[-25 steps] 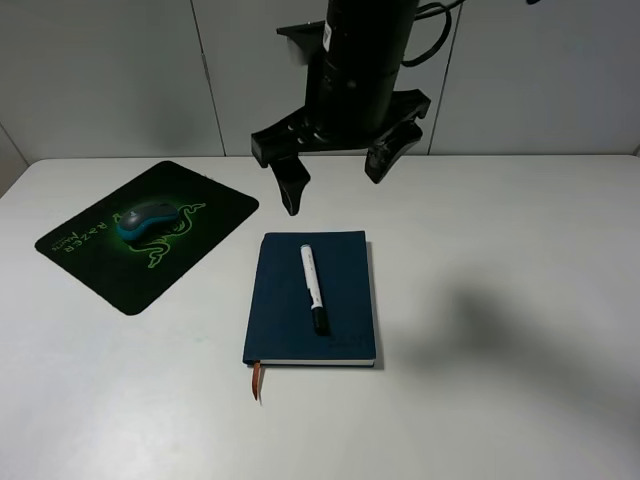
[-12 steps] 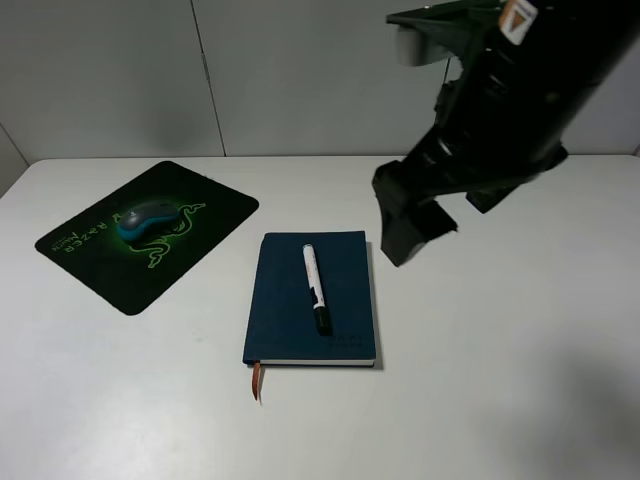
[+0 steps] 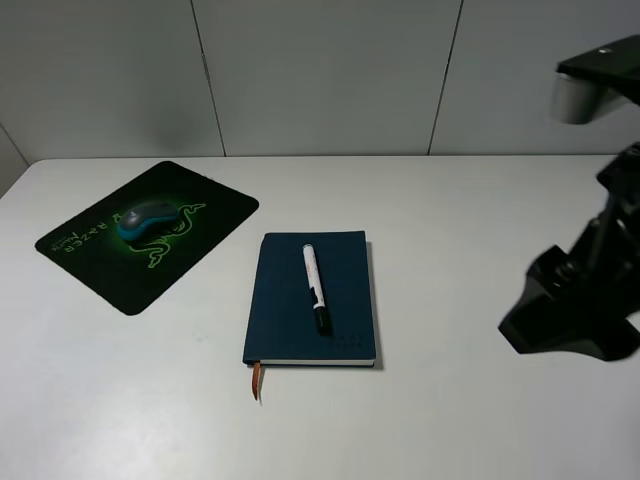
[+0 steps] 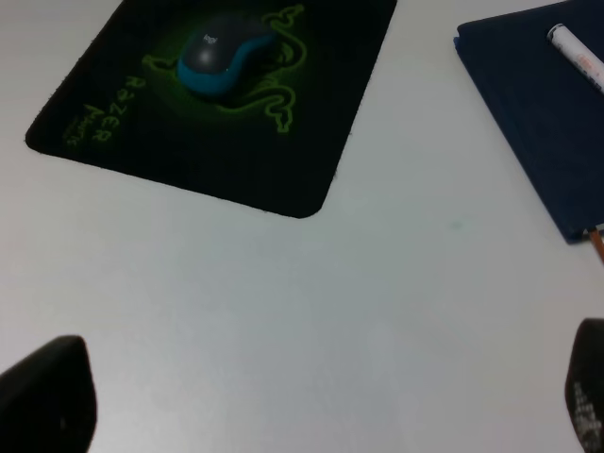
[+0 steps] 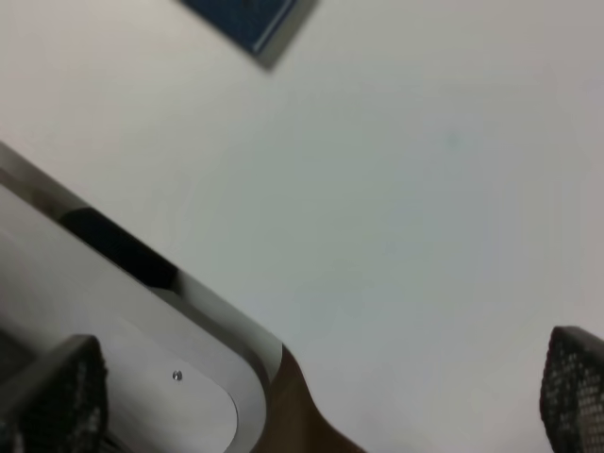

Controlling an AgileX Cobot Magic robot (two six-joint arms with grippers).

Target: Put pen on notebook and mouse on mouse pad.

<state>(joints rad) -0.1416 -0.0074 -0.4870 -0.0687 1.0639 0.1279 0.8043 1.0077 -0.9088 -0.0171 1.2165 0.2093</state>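
White table, seen from the high camera. The mouse pad, a thin black rectangle with rounded corners, a green snake logo and green lettering, lies at an angle on the far left of the table; its far corner comes close to the table's far edge. The notebook, dark navy with an orange-brown ribbon bookmark trailing from its near edge, lies near the table's centre, apart from the pad with bare table between them. The right arm's dark body stands at the right edge of the high view, well apart from the notebook, with open table between. The mouse, oval with a dark grey top and teal-blue sides, sits on the pad over the logo. The pen, white with a black cap at its near end, lies along the notebook's cover, wholly inside its edges.

The left gripper hangs over bare table near the pad, fingers spread wide and empty. The right gripper hangs over the table's edge, fingers likewise wide apart and empty.
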